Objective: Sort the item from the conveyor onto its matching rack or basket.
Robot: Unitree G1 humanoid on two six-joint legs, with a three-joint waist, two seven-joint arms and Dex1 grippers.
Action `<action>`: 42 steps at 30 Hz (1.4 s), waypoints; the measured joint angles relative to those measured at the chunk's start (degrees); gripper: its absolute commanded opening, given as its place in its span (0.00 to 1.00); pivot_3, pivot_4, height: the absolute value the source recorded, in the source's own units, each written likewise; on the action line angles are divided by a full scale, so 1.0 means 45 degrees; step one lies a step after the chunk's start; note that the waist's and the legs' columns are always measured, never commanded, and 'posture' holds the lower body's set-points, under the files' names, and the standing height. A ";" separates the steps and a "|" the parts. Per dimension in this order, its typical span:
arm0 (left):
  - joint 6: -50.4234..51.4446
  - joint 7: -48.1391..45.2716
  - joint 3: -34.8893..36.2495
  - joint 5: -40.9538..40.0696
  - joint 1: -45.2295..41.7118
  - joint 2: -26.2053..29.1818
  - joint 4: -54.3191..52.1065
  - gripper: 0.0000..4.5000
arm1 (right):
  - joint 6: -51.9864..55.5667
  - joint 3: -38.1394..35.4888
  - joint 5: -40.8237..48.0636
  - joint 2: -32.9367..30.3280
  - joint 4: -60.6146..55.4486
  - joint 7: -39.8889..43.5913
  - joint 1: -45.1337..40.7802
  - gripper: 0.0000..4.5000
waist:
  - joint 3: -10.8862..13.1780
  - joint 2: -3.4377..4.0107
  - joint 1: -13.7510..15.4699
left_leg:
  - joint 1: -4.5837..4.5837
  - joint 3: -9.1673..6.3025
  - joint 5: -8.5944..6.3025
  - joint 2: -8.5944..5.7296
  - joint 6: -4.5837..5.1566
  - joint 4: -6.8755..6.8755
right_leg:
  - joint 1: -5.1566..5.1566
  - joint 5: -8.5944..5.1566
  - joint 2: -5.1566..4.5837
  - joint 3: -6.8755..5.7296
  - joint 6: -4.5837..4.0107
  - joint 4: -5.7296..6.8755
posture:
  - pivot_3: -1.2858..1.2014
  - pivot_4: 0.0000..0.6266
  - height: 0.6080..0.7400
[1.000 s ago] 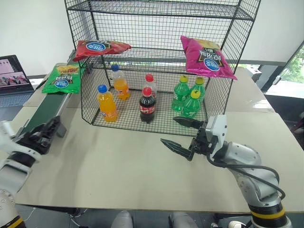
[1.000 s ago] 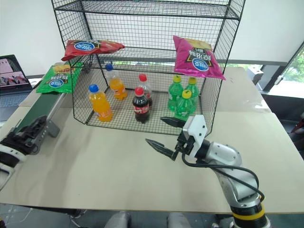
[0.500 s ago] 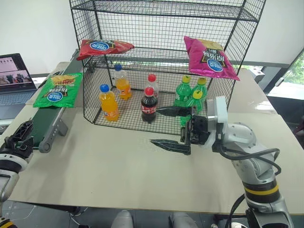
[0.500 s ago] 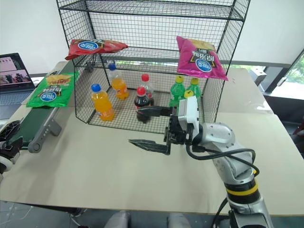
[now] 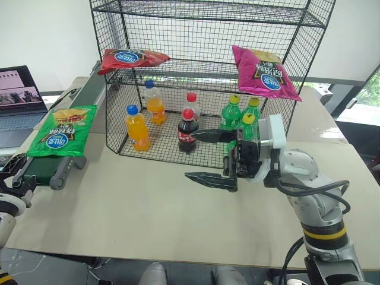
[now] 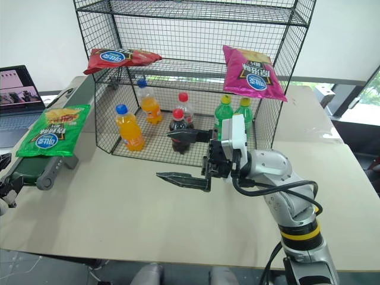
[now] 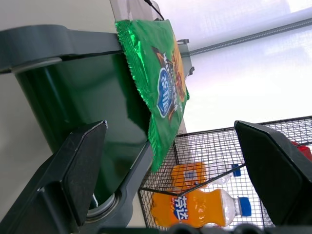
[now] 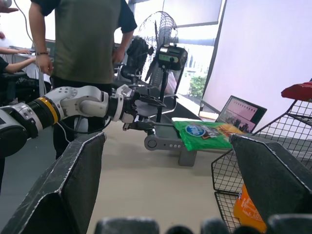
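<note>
Green chip bag [image 5: 57, 131] lies flat on the near end of the conveyor [image 5: 77, 113], at the middle left of the head view. It covers the belt there, and its edge hangs a little over the grey frame. Its lower corner is not clear to see against the roller.

Left gripper [image 8: 142, 112] is mostly cut off at the lower left edge of the head view. The right wrist view shows it more fully, just beside the roller end of the conveyor and apart from the bag, with its fingers spread and nothing between them. In its own wrist view the two fingers stand wide at both sides, and the bag appears between them, further away.

Right gripper [image 5: 209, 157] hangs in the middle of the head view, above the table [image 5: 148, 208] and in front of the black wire rack [image 5: 208, 65]. Its fingers are wide apart and empty. The upper finger partly hides the green bottles [image 5: 228, 116] behind the mesh.

On the middle shelf lie a red bag [image 5: 132, 59] at upper left and a magenta bag [image 5: 263, 73] at upper right. Orange bottles [image 5: 136, 127] and cola bottles [image 5: 187, 129] stand on the lowest shelf. A laptop [image 5: 21, 92] is cut by the left edge. A person [image 8: 83, 44] stands in the right wrist view, cut off at the top of the frame.
</note>
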 measured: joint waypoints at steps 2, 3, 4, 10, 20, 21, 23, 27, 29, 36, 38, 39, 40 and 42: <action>-0.0070 0.0050 -0.0056 -0.0141 0.0001 0.0000 0.0057 1.00 | -0.0024 -0.0001 -0.0016 0.0000 0.0008 -0.0002 0.0005 1.00 | 0.0000 0.0000 -0.0005 | -0.0001 0.0000 0.0001 0.0000 -0.0002 -0.0004 | -0.0004 0.0000 0.0000 0.0000 -0.0001 0.0001 | 0.52 0.24 1.00; -0.0109 0.0057 -0.0071 -0.0168 0.0001 0.0001 0.0059 1.00 | -0.0033 -0.0001 -0.0020 0.0000 0.0008 -0.0004 0.0006 1.00 | 0.0000 0.0000 -0.0002 | -0.0001 0.0000 0.0001 0.0000 -0.0002 -0.0004 | -0.0005 0.0000 0.0000 0.0000 -0.0001 0.0001 | 0.52 0.24 1.00; -0.0166 0.0063 -0.0089 -0.0191 0.0005 0.0001 0.0069 1.00 | -0.0035 -0.0002 -0.0025 0.0000 0.0008 -0.0006 0.0011 1.00 | 0.0000 0.0001 0.0001 | -0.0001 0.0000 0.0002 0.0000 -0.0003 -0.0005 | -0.0005 -0.0001 0.0000 0.0000 -0.0002 -0.0001 | 0.52 0.24 1.00; -0.0310 0.0064 -0.0178 -0.0278 -0.0021 0.0113 0.0246 1.00 | -0.0035 -0.0003 -0.0023 0.0007 0.0007 -0.0040 0.0006 1.00 | 0.0001 0.0001 0.0014 | -0.0002 0.0000 0.0004 0.0000 -0.0007 -0.0006 | -0.0006 -0.0001 0.0000 0.0000 -0.0002 -0.0003 | 0.52 0.24 1.00; -0.0418 -0.0211 -0.0459 -0.0246 -0.0042 0.0115 0.0247 1.00 | -0.0036 -0.0114 -0.0030 0.0005 0.0058 -0.0057 -0.0101 1.00 | 0.0002 0.0002 0.0034 | -0.0002 0.0000 0.0010 -0.0001 -0.0018 -0.0017 | -0.0011 -0.0002 -0.0001 -0.0002 -0.0003 -0.0004 | 0.52 0.24 1.00; -0.0517 -0.0333 -0.0513 -0.0132 -0.0044 0.0114 0.0245 0.94 | -0.0036 -0.0118 -0.0031 0.0005 0.0057 -0.0079 -0.0101 1.00 | 0.0002 0.0002 0.0032 | -0.0001 0.0001 0.0011 -0.0001 -0.0020 -0.0020 | -0.0012 -0.0002 -0.0002 -0.0001 -0.0004 -0.0005 | 0.52 0.24 1.00; -0.0663 -0.0501 -0.0595 0.0039 -0.0061 0.0112 0.0245 0.82 | -0.0034 -0.0120 -0.0032 0.0004 0.0039 -0.0147 -0.0102 1.00 | 0.0002 0.0002 0.0027 | -0.0002 0.0001 0.0021 -0.0001 -0.0037 -0.0039 | -0.0021 -0.0003 -0.0001 -0.0002 -0.0005 -0.0006 | 0.52 0.24 1.00; -0.0793 -0.0773 -0.0618 0.0122 -0.0064 0.0110 0.0217 0.44 | -0.0022 -0.0120 -0.0031 0.0004 0.0010 -0.0299 -0.0223 1.00 | 0.0000 0.0000 -0.0001 | -0.0003 0.0000 0.0040 -0.0001 -0.0069 -0.0085 | -0.0041 -0.0002 -0.0001 -0.0001 -0.0010 -0.0011 | 0.52 0.24 1.00; -0.0822 -0.0835 -0.0620 0.0121 -0.0064 0.0110 0.0153 0.23 | -0.0017 -0.0120 -0.0031 0.0001 0.0010 -0.0359 -0.0333 1.00 | 0.0000 -0.0001 -0.0003 | -0.0002 0.0000 0.0040 0.0000 -0.0069 -0.0094 | -0.0045 -0.0004 0.0000 -0.0001 -0.0014 -0.0012 | 0.52 0.24 1.00; -0.0767 -0.1485 -0.0903 0.0315 -0.0112 0.0388 -0.0448 0.02 | -0.0014 -0.0129 -0.0107 0.0002 -0.0006 -0.0795 -0.0364 1.00 | 0.0001 -0.0003 0.0020 | -0.0005 0.0000 0.0044 0.0000 -0.0075 -0.0096 | -0.0046 -0.0005 -0.0001 -0.0002 -0.0016 -0.0014 | 0.52 0.24 1.00; -0.0500 -0.1848 -0.1241 0.0311 -0.0196 0.0801 -0.1069 0.02 | -0.0004 -0.0208 -0.0187 0.0002 -0.0167 -0.1187 -0.0214 1.00 | 0.0003 -0.0013 0.0037 | -0.0014 -0.0001 0.0045 0.0000 -0.0079 -0.0098 | -0.0052 -0.0006 -0.0002 -0.0004 -0.0016 -0.0018 | 0.52 0.24 1.00; -0.0349 -0.2066 -0.1388 0.0255 -0.0318 0.1028 -0.1443 0.02 | 0.0015 -0.0254 -0.0192 -0.0002 -0.0271 -0.1358 -0.0082 1.00 | 0.0004 -0.0017 0.0036 | -0.0015 -0.0001 0.0045 0.0000 -0.0079 -0.0099 | -0.0051 -0.0006 -0.0004 -0.0004 -0.0015 -0.0023 | 0.52 0.24 1.00; -0.0193 -0.2260 -0.1530 0.0094 -0.0472 0.1260 -0.1756 0.02 | 0.0042 -0.0301 -0.0193 -0.0020 -0.0408 -0.1549 0.0082 1.00 | 0.0003 -0.0017 0.0036 | -0.0018 -0.0001 0.0045 -0.0001 -0.0079 -0.0100 | -0.0051 -0.0006 -0.0005 -0.0004 -0.0015 -0.0024 | 0.52 0.24 1.00; 0.0138 -0.2647 -0.1853 -0.0412 -0.0731 0.1766 -0.2299 0.02 | 0.0055 -0.0416 -0.0220 -0.0182 -0.0733 -0.1825 0.0446 1.00 | 0.0005 -0.0016 0.0017 | -0.0017 0.0000 0.0045 0.0000 -0.0079 -0.0111 | -0.0055 -0.0006 -0.0005 -0.0003 -0.0015 -0.0028 | 0.52 0.24 1.00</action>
